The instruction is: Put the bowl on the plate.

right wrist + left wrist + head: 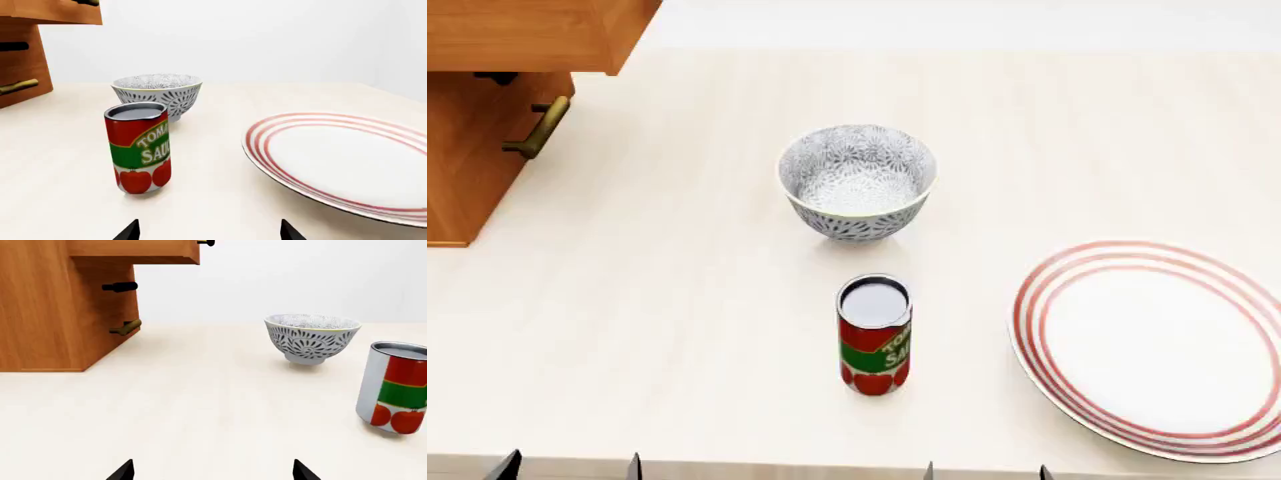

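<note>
The bowl (857,181), white with a dense grey-black floral pattern, stands upright and empty on the pale table, toward the back centre; it also shows as the bowl (311,338) and the bowl (157,94). The plate (1154,345), wide and white with red rings, lies flat at the front right, seen too as the plate (347,162). My left gripper (569,466) is open at the table's front edge, left of centre, and appears as the left gripper (213,471). My right gripper (985,470) is open at the front edge near the plate, shown as the right gripper (209,231). Both hold nothing.
A red tomato-sauce can (874,335) stands upright between the bowl and the front edge, left of the plate. A wooden cabinet (494,110) with an open drawer and brass handles occupies the back left corner.
</note>
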Available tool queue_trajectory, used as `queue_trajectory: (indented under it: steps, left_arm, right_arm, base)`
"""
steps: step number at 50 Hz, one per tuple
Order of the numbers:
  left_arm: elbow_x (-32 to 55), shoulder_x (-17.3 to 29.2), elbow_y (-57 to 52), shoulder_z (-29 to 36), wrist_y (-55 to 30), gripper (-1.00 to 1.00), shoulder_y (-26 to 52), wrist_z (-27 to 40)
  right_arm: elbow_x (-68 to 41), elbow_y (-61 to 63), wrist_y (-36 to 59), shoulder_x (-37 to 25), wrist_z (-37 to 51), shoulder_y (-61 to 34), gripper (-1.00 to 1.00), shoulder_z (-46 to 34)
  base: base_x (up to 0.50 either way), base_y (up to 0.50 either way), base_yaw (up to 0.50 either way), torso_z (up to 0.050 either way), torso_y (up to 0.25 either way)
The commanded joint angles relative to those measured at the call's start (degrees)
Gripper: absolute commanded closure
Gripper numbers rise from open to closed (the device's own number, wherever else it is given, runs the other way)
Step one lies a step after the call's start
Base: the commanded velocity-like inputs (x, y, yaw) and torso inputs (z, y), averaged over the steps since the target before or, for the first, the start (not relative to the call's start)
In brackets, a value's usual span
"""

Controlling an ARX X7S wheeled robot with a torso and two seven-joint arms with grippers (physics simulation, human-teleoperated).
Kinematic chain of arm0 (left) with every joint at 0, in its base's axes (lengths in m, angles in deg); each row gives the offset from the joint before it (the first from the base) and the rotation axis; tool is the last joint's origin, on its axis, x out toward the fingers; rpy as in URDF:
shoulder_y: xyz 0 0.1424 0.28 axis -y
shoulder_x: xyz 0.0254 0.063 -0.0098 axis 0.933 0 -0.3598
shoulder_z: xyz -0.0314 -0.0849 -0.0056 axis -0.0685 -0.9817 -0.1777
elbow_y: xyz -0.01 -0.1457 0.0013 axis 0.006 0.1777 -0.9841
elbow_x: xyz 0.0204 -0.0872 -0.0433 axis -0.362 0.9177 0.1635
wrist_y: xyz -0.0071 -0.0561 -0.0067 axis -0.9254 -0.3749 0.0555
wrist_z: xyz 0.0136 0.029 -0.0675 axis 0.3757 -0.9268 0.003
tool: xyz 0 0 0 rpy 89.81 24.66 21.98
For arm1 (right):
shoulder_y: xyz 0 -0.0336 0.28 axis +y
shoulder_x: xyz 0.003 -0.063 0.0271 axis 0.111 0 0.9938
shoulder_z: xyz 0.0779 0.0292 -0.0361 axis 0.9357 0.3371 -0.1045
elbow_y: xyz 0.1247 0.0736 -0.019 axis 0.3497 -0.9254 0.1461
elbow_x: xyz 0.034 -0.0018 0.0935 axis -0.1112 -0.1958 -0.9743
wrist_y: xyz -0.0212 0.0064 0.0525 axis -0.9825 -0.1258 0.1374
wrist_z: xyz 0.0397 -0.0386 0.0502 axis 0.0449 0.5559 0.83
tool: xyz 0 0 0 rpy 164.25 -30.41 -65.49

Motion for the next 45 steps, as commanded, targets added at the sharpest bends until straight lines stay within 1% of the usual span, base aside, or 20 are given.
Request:
queue_trajectory:
  steps: [1,9,18,24,35,45]
  left_arm:
    - [0.7,1.0,1.7,1.2,1.5,-1.0,0.1,0.8]
    - [2.0,2.4,5.5,3.1,5.2,-1.0,0.3,1.7]
    - [2.5,3.4,7.7,4.4,7.3,-1.0,0.6,2.7]
    - [3.2,4.1,6.7,4.5,6.7,-1.0,0.9,3.3]
    - [3.0,5.7,-0.2,5.2,1.9,-1.0,1.4,4.8]
    - [3.0,6.5,-1.2,5.8,0.5,-1.0,3.3,5.9]
  right_arm:
    - [-2.1,0.5,0.8,-0.8,0.6,0.0,-1.0,-0.7]
    - [-2.0,1.8,2.3,-2.9,2.1,-0.2,-1.0,-2.8]
    - [-1.9,4.6,5.6,-4.7,3.9,-1.4,-1.0,-2.7]
    - [-2.5,5.3,8.1,-5.4,4.7,-3.1,-1.0,-2.4]
    - [-3.9,9.3,13.2,-6.7,5.6,-5.2,-1.0,-1.9]
    - [-3.9,11.7,17.4,-7.5,7.4,-7.1,-1.0,-1.6]
  base:
    - [0.0,0.0,0.0,0.0,0.0]
    - [0.0,0.0,0.0,0.0,0.0]
    - [0.0,0.0,0.0,0.0,0.0]
    - [0.0,0.0,0.0,0.0,0.0]
    - [0.0,0.0,0.0,0.0,0.0]
    - [0.0,0.0,0.0,0.0,0.0]
